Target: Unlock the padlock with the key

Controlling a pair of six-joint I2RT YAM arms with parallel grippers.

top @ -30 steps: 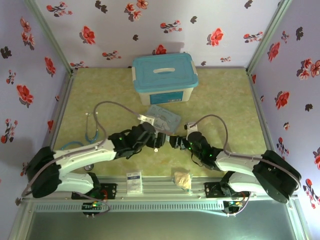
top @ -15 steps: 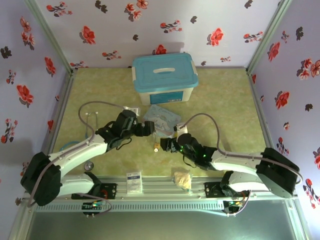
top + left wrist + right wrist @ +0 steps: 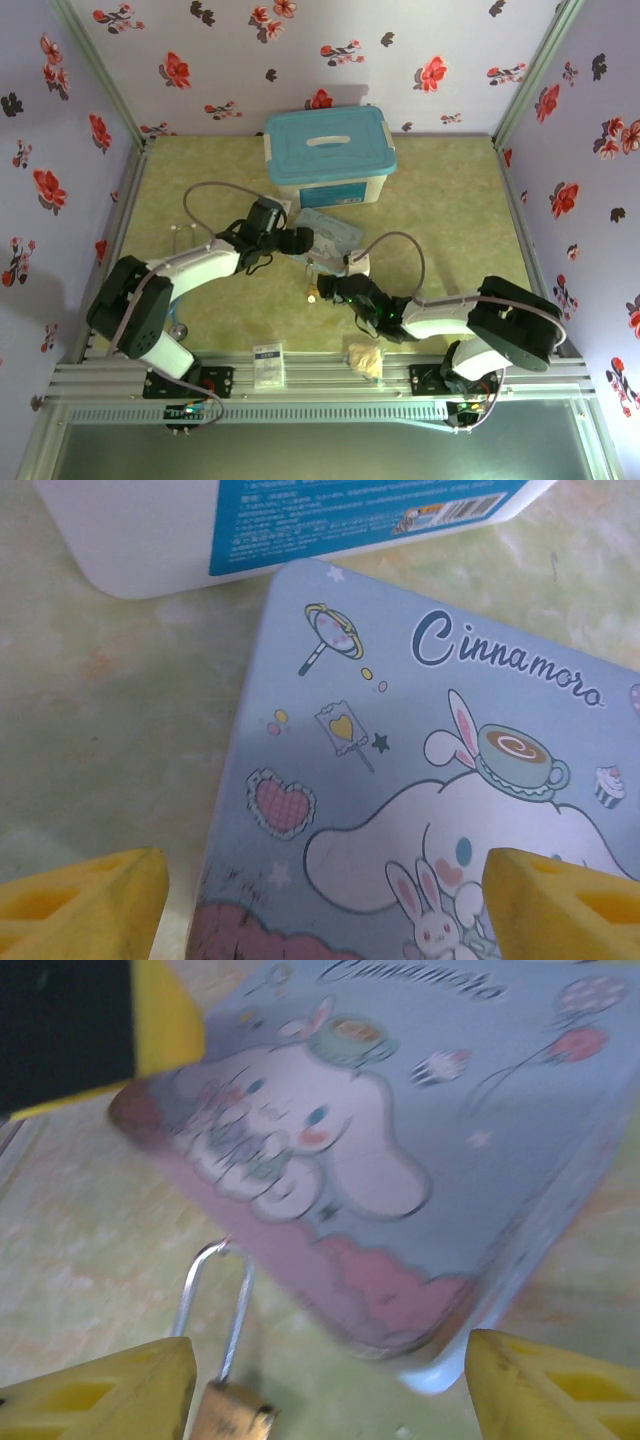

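Observation:
The tiny brass padlock (image 3: 313,293) lies on the green table, just in front of the blue cartoon tin (image 3: 328,235). In the right wrist view its silver shackle (image 3: 215,1305) points at the tin (image 3: 420,1130) and its brass body (image 3: 230,1415) sits close by my left fingertip (image 3: 110,1395). My right gripper (image 3: 331,288) (image 3: 330,1395) is open, right beside the padlock and holding nothing. My left gripper (image 3: 300,240) (image 3: 325,905) hangs open over the tin's lid (image 3: 420,780). I cannot make out the key.
A white box with a teal lid (image 3: 330,155) (image 3: 250,530) stands behind the tin. A teal stethoscope (image 3: 183,265) lies at the left. A white card (image 3: 268,365) and a beige wad (image 3: 365,358) rest on the near rail. The left gripper's finger (image 3: 90,1030) shows at the upper left.
The two grippers were together a second ago. The left one has pulled back to the tin. The padlock now lies on the table and the right gripper has slid left toward it.

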